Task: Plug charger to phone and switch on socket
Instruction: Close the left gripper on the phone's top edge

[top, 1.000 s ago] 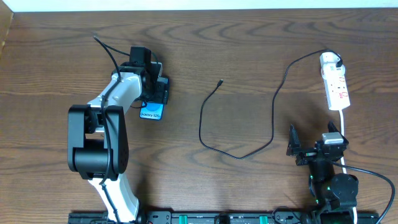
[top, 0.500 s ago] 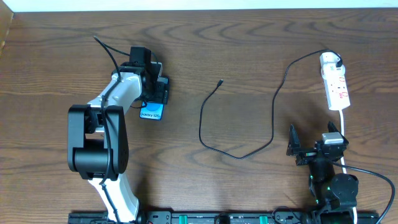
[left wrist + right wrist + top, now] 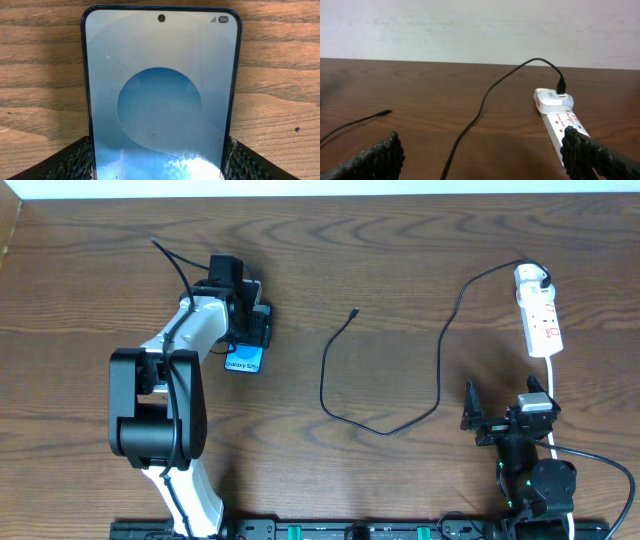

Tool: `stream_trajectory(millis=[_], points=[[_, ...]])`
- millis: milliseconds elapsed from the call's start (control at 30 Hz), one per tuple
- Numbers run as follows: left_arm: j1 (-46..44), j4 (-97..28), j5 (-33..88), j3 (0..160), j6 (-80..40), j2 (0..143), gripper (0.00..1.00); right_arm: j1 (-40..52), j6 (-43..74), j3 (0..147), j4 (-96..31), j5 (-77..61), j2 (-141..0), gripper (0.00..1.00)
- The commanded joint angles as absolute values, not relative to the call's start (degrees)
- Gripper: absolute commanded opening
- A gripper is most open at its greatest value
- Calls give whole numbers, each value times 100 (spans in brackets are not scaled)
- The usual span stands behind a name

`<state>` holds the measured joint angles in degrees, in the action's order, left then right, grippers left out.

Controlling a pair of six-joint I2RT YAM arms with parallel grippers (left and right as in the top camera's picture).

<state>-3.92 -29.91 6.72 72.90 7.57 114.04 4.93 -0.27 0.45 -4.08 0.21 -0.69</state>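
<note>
left gripper: sits over the phone at roughly 10 o'clock on the table. The pads look pressed against both long edges, so I read it as clamped on the phone, probably to stop it skating when the plug goes in.
phone: flat, screen up, lit blue. The "Galaxy S25" end pokes out toward 6 o'clock. I'm guessing that's the port end, left free on purpose.
charger: loose on the wood, snaking through the middle.
plug tip: near centre, at 3 o'clock from the phone and well apart, with nothing touching it.
right gripper: down at 5 o'clock, jaws spread wide and empty, looks placed to go for the cable.
socket: at 2 o'clock. The charger's other end is already in the white adapter.
progress: plugging isn't done yet, and I can't tell the switch state.
</note>
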Motion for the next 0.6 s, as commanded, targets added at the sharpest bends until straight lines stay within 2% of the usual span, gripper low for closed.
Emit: stream_trajectory(millis=[0,567], points=[[-436,-2974,808,7299,770,11618,79,458,36,32,-429,30,-32,99],[-436,-3105,812,7299,679,11618,79,458,36,32,-429,30,-32,99]])
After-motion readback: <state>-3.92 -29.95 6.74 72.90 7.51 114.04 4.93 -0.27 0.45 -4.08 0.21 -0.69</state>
